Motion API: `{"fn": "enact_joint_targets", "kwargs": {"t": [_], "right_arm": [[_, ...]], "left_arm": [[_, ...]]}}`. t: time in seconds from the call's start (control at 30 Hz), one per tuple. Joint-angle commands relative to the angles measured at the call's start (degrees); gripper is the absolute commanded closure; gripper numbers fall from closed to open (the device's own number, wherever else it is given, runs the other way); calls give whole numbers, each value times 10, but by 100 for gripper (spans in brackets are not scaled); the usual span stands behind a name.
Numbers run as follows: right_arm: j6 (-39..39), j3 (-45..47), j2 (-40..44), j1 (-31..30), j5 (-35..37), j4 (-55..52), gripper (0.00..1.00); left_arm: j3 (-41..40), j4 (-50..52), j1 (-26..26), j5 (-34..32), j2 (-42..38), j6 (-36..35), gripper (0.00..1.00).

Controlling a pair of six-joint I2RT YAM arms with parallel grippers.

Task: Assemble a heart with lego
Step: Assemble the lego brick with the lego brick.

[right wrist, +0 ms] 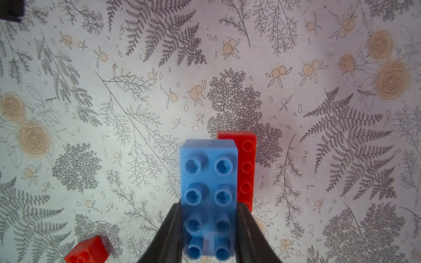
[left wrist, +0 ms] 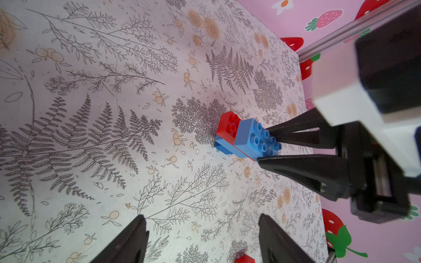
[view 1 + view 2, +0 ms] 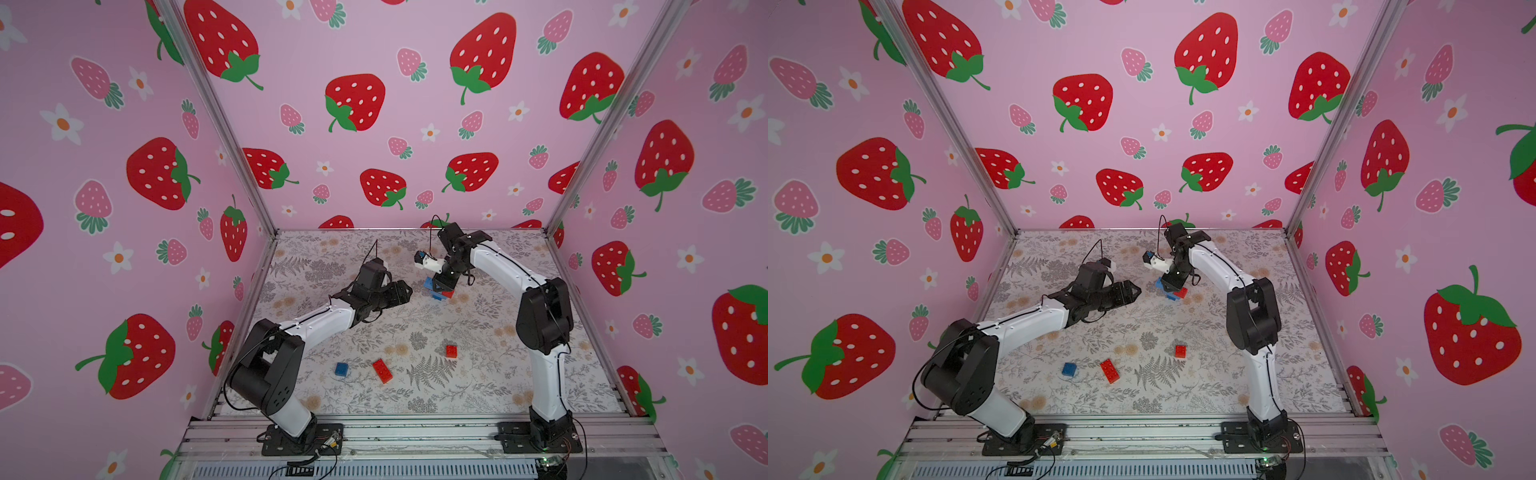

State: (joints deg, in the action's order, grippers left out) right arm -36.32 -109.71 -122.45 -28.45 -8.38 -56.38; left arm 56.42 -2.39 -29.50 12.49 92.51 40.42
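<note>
Our right fingers (image 1: 169, 230) clamp the long blue brick (image 1: 208, 182) in the air above the heart (image 2: 229, 128), which sits on the surface (image 3: 374, 324). Our left fingers (image 2: 127, 241) hang spread and empty near the heart.

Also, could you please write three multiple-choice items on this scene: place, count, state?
1. The small blue brick lies: A) near the long red brick B) against the back wall C) in a gripper
2. Loose bricks apart from the stack: A) two B) three C) five
3. The right gripper is: A) open B) shut on the long blue brick C) shut on a red brick
Key: 1A, both top views show it there; 2B, blue, long red and small red brick; 3B, its fingers clamp that brick.
</note>
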Motion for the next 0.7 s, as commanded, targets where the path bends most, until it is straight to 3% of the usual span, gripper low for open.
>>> {"fn": "enact_joint_targets", "kwargs": {"t": [0.0, 0.67], "right_arm": [[-14, -26, -15, 4, 5, -23, 70], [-14, -74, -69, 5, 34, -39, 70]], "left_arm": [[28, -10, -1, -1, 8, -1, 19], [31, 0, 0, -5, 19, -6, 19]]}}
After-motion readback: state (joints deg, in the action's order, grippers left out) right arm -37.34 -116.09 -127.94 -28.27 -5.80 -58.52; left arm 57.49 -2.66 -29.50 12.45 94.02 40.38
